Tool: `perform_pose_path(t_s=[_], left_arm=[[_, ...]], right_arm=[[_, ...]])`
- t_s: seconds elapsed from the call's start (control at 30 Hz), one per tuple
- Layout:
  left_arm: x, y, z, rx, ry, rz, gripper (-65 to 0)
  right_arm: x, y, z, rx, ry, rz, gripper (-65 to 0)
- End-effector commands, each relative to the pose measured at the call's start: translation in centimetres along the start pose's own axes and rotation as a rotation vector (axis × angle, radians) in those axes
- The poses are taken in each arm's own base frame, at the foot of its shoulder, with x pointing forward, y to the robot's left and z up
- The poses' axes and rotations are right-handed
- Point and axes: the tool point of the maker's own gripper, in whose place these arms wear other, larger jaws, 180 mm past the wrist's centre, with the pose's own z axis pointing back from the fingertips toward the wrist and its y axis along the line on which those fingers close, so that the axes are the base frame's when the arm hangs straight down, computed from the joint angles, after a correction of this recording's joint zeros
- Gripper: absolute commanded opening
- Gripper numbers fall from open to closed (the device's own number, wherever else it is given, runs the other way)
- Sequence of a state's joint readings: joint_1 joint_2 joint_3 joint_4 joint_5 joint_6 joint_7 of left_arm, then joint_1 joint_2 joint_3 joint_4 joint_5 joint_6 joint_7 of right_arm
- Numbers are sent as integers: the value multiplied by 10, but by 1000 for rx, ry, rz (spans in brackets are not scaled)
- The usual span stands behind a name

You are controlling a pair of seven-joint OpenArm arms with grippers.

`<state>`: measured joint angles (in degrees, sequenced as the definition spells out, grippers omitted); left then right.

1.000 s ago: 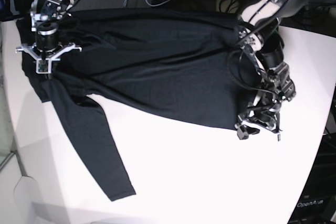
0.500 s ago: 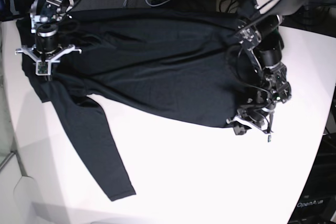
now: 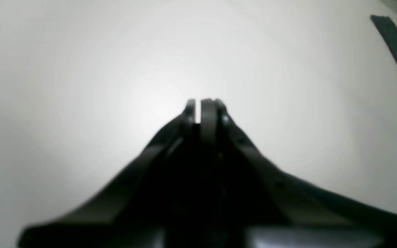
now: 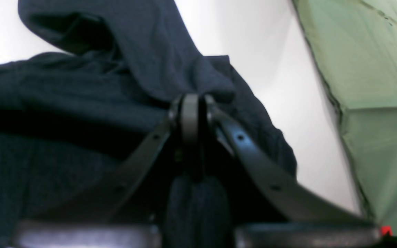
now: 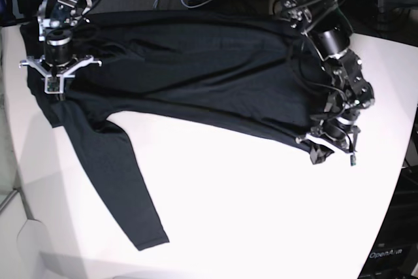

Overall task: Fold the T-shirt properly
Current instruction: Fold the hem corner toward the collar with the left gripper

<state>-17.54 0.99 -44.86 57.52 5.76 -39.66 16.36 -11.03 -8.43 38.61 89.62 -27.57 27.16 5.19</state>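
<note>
Both fingers sets closed on the T-shirt (image 5: pixel 196 70); left grip seemingly at hem.

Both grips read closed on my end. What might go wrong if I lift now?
1. The left gripper's jaws are shut, but its wrist view shows only the cloth's edge at their tips, so they may hold little T-shirt hem.
2. The right gripper pinches bunched cloth and may lift extra layers.
3. The loose sleeve could drag crooked.

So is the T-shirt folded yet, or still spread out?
Spread out: the T-shirt lies across the white table, partly lifted by both grippers, one long sleeve stretched out, with no fold showing.
</note>
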Motion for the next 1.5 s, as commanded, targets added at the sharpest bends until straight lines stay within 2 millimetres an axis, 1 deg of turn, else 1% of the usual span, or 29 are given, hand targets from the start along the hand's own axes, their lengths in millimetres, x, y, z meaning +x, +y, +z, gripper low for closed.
perform_pose_path(t_s=[0.0,0.13,0.17,0.23,0.37,0.47,0.53,0.67,0.9,1.07,1.3,1.37,1.47], left_arm=[[26,1,1,-2,-75,-17,-650],[21,7,12,16,-73,-37,-650],[23,9,16,25,-78,-46,-650],[20,7,21,31,-83,-50,-650],[19,10,42,58,-95,-104,-650],[17,5,52,65,-102,-119,-650],[19,6,56,71,-109,-131,-650],[17,9,65,87,-107,-147,-650],[18,11,92,88,-150,-135,-650],[14,13,97,94,-141,-139,-650],[-15,20,113,111,-77,-140,-650],[-20,26,117,117,-58,-148,-650],[-23,30,120,124,-48,-151,-650]], right_arm=[[14,-7,-1,-19,-52,-2,-640],[14,-7,-1,-19,-52,-2,-640],[14,-7,-1,-19,-52,-2,-640],[14,-7,-1,-19,-52,-2,-640],[14,-7,-1,-18,-50,-3,-641],[14,-7,-1,-18,-50,-3,-641],[14,-7,-1,-18,-50,-3,-641],[14,-7,-1,-18,-50,-3,-641],[11,-7,2,-19,-43,1,-641],[11,-7,2,-19,-43,1,-641],[10,-7,2,-17,-40,0,-641],[9,-7,2,-17,-39,-1,-641],[9,-7,2,-17,-39,-1,-641]])
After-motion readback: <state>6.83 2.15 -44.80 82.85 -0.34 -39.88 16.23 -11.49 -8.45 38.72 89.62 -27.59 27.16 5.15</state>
